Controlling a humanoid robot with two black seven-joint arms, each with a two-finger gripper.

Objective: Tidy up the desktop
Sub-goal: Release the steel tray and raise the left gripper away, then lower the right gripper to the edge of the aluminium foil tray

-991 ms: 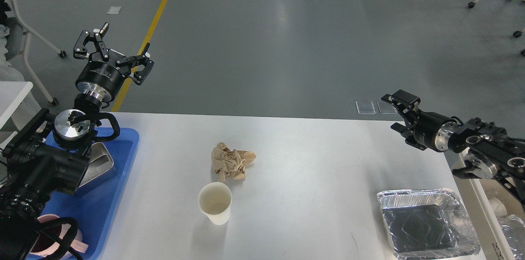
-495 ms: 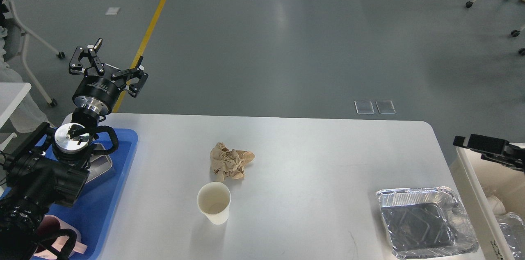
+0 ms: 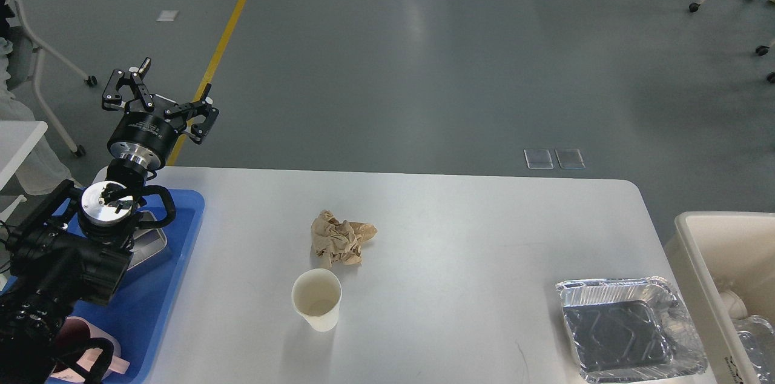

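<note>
The white desktop (image 3: 460,232) fills the lower view. On it lie a crumpled brown paper (image 3: 340,239) near the middle, an upright empty white paper cup (image 3: 316,299) just in front of it, and a foil tray (image 3: 626,327) with a dark inside at the front right. My left gripper (image 3: 158,99) is open and empty, raised above the desktop's back left corner, far from all three. My right arm and gripper are out of view.
A blue plastic tray (image 3: 154,305) at the left edge holds a metal container (image 3: 148,244) and a pink item (image 3: 85,354) under my left arm. A beige bin (image 3: 720,251) with waste stands off the right edge. Another small white table corner (image 3: 18,142) is at far left.
My right arm has drawn back to the right, over the bin, and left the view. My left gripper has dropped slightly and stays open. The things on the desktop have not moved.
</note>
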